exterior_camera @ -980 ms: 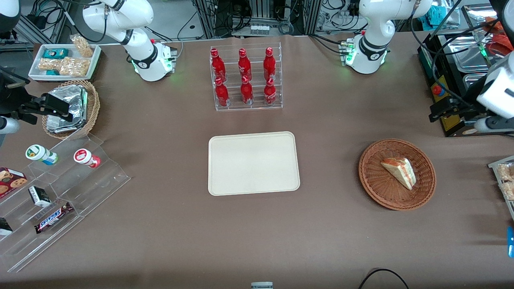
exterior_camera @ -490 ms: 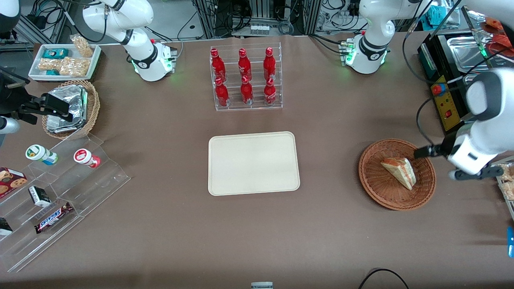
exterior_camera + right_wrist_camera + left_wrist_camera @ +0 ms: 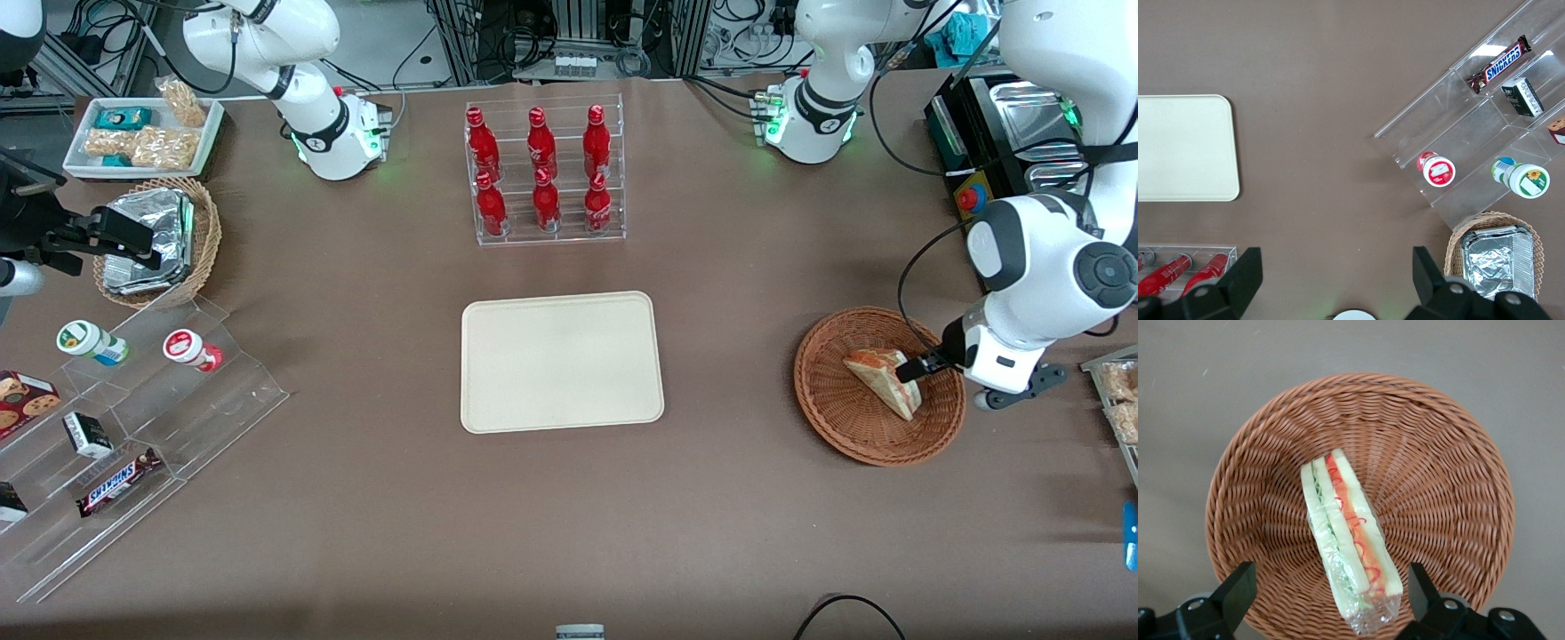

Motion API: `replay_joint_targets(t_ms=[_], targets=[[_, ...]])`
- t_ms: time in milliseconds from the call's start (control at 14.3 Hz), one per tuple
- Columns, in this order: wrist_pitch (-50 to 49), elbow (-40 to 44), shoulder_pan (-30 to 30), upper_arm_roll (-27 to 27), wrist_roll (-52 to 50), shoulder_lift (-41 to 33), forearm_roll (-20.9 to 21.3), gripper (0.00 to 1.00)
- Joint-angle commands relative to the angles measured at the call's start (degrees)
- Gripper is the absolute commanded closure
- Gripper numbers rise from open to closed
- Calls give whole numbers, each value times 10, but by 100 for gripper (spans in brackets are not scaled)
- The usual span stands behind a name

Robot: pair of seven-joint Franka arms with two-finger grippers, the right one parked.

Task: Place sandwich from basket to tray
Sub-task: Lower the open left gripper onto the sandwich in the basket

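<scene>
The sandwich (image 3: 878,380), a plastic-wrapped wedge of white bread with red and green filling, lies in the shallow reddish-brown wicker basket (image 3: 827,418) toward the working arm's end of the table. My left gripper (image 3: 916,367) hangs open well above the basket, over the sandwich's wide end. In the left wrist view the sandwich (image 3: 1346,533) lies across the basket (image 3: 1438,453), and the gripper (image 3: 1330,593) has one black finger on each side of the wrapped end, not touching it. The cream tray (image 3: 562,362) sits bare at the table's middle.
A clear rack of red bottles (image 3: 544,173) stands farther from the camera than the tray. Toward the parked arm's end are a white snack tray (image 3: 142,133), a tan basket of foil packets (image 3: 160,240) and a stepped acrylic shelf (image 3: 133,427). A black control box (image 3: 978,191) sits near the basket.
The left arm has swung in from the table's edge and come down over the basket, so the gripper now hangs well above the sandwich. Sandwich, basket and tray have not moved.
</scene>
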Motion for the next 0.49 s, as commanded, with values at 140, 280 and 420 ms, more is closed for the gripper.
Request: replay_joint_targets(t_ms=[140, 280, 420], targets=[[43, -17, -4, -6, -218, 21, -2, 0], [51, -18, -8, -6, -243, 37, -2, 0], [51, -17, -9, -6, -245, 49, -2, 0]])
